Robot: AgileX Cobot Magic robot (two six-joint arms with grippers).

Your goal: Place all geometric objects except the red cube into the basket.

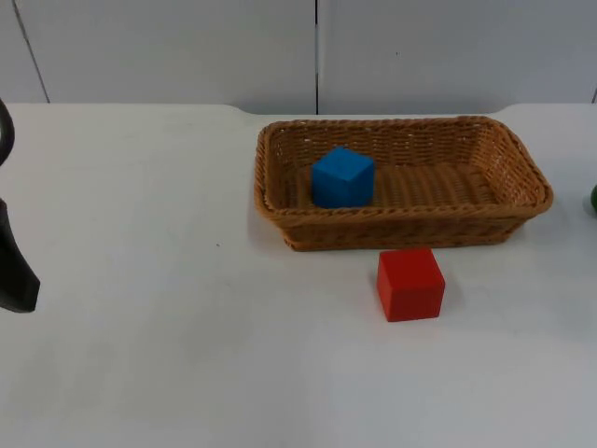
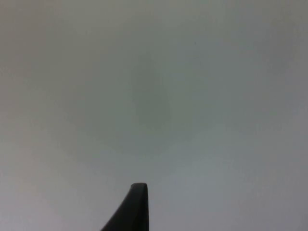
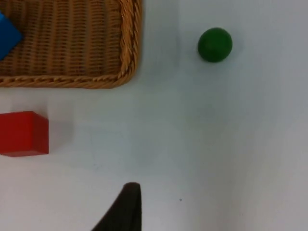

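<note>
The white counter (image 1: 140,355) carries a rectangular wicker basket (image 1: 485,219) near the partition wall. A blue cube (image 1: 342,176) sits inside the basket at its left end. A red cube (image 1: 409,284) rests on the counter just in front of the basket, apart from its wall. A green ball (image 3: 214,44) lies on the counter beside the basket's right end. The left gripper (image 1: 17,271) waits at the counter's left edge; the right gripper (image 3: 126,207) hovers over bare counter near the red cube. Fingers are open on the left one; finger state cannot be told for the right.

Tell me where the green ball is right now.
The green ball lies on the white table, outside the basket, off its right-hand end; the top view catches it at the table's far right edge.
</note>
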